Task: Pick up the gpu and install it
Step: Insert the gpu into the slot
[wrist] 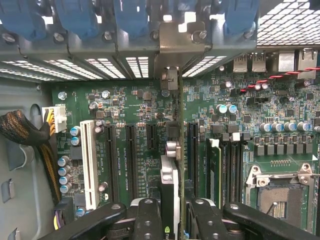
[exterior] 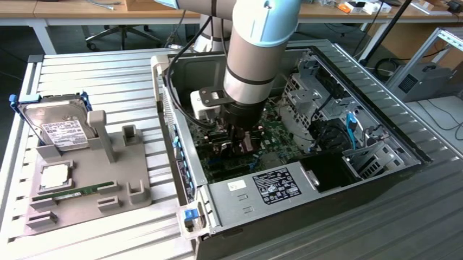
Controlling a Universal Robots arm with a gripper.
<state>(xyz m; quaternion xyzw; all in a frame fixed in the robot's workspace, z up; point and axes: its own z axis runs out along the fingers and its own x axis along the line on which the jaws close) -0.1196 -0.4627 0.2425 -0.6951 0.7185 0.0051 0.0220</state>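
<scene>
Presently gripping gpu (wrist: 170,176) with tool (wrist: 171,216) clamped on it, edge-on over motherboard slots (wrist: 131,150), inside open case (exterior: 304,208) lying on slatted surface (exterior: 94,70).

Tight squeeze inside the open case (exterior: 195,65): the gripper (wrist: 172,215), clamped on the gpu (wrist: 170,175), hangs between empty expansion slots (wrist: 131,155) and a seated memory stick (wrist: 215,170). The rear bracket wall (wrist: 100,47) blocks one end, and a cable bundle (wrist: 22,132) crowds one side. Room only from above.
</scene>
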